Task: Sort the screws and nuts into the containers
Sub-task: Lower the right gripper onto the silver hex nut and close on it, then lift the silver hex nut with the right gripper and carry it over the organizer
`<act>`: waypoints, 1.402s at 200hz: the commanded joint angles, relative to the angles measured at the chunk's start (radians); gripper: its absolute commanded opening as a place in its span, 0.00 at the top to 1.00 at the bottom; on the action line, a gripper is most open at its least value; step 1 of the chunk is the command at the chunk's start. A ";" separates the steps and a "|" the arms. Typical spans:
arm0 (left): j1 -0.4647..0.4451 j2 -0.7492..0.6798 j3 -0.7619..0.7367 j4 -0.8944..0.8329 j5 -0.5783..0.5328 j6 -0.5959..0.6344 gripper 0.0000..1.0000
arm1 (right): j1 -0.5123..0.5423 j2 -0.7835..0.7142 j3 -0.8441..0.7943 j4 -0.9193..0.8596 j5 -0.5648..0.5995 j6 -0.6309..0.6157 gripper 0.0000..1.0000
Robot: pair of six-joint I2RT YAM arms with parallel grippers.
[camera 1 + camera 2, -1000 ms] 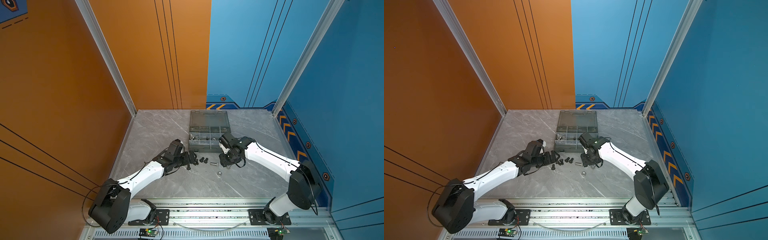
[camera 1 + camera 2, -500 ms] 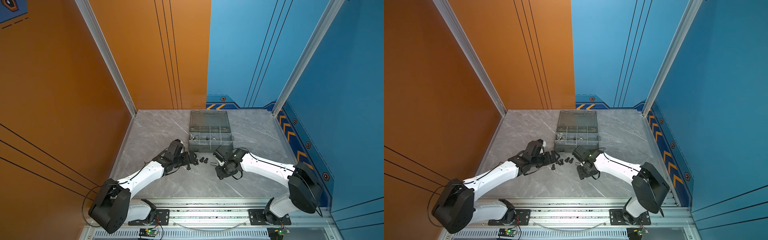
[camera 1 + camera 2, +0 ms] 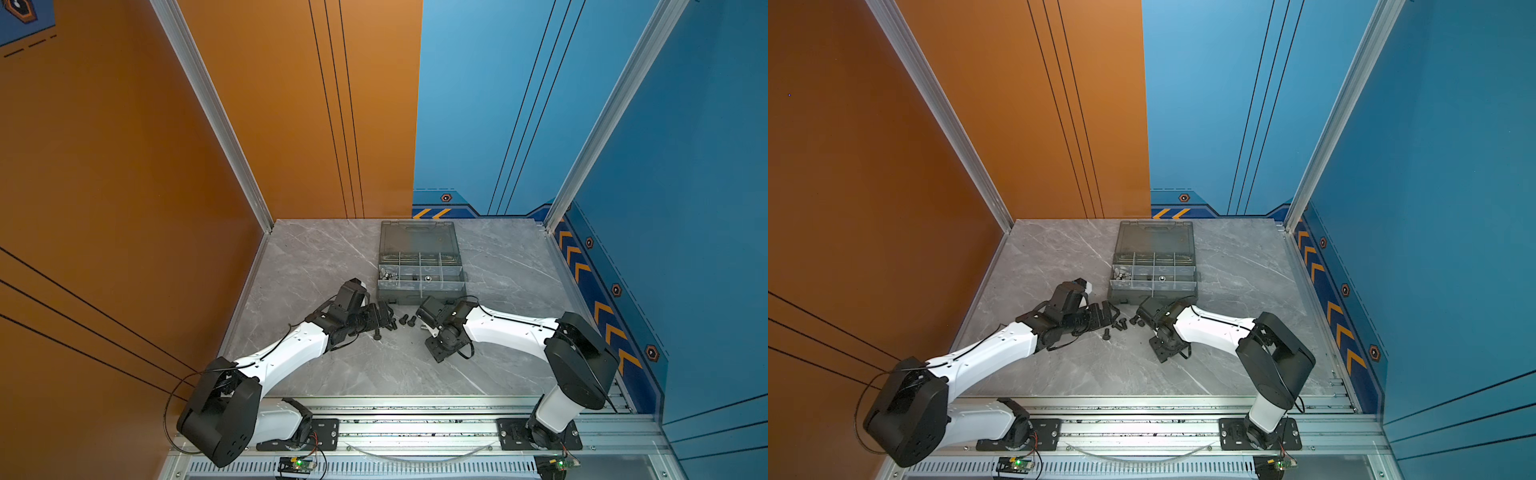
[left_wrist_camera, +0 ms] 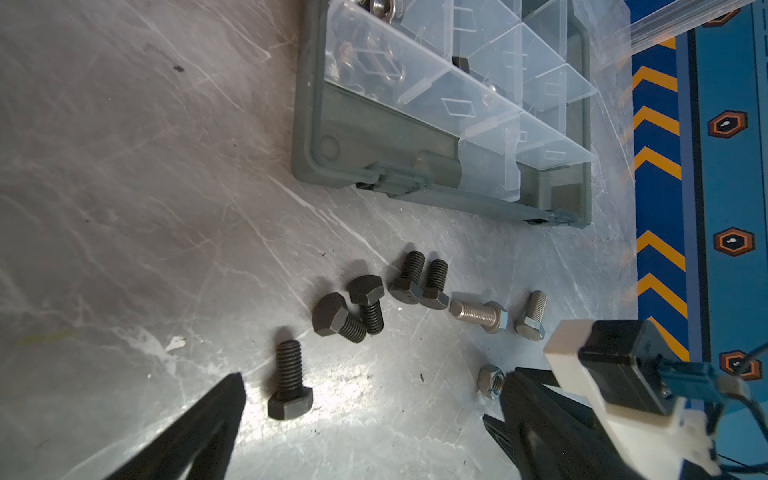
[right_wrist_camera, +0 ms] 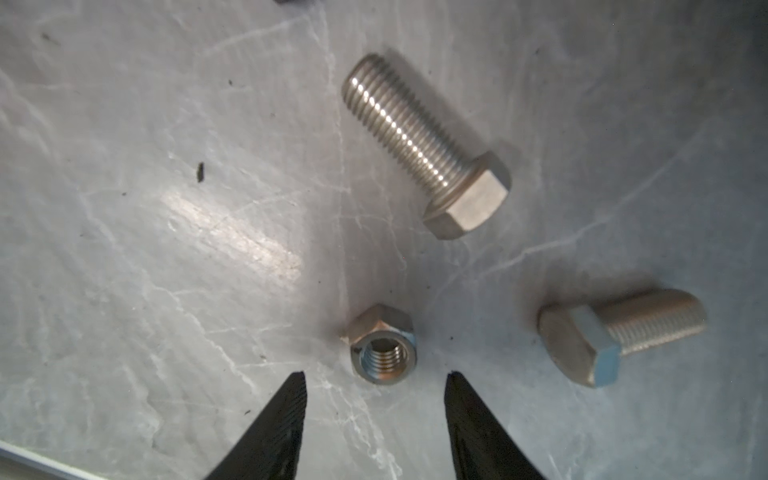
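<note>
The dark grey organiser case [image 3: 420, 296] with its containers lies open at the back middle; wing nuts [image 3: 388, 275] sit in its left compartment. Several black screws [image 4: 353, 307] and two silver screws [image 5: 428, 145] [image 5: 615, 332] lie on the table in front of it. My left gripper [image 4: 374, 386] is open wide and low over the table, with one black screw [image 4: 289, 384] lying loose between its fingers. My right gripper [image 5: 375, 374] points down, open, its tips just short of a silver hex nut [image 5: 382, 347] on the table. Neither gripper holds anything.
The case's smoky lid [image 3: 417, 235] lies flat behind the compartments. An orange wall [image 3: 124, 208] closes the left side and a blue wall [image 3: 685, 208] the right. The arms' base rail [image 3: 415, 415] runs along the front edge. My two grippers are close together.
My right arm has swung back from over the case toward the front and come down over the silver hex nut. The left arm and the loose screws have not moved.
</note>
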 commanded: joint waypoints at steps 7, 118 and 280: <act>-0.010 -0.009 -0.004 -0.025 -0.018 0.000 0.02 | -0.003 0.035 0.026 0.021 0.024 -0.047 0.44; -0.009 -0.004 -0.001 -0.029 -0.023 -0.003 0.02 | -0.036 0.080 0.024 0.041 -0.017 -0.065 0.52; -0.008 0.011 0.003 -0.024 -0.019 0.000 0.02 | -0.126 -0.043 0.035 0.043 -0.109 -0.022 0.96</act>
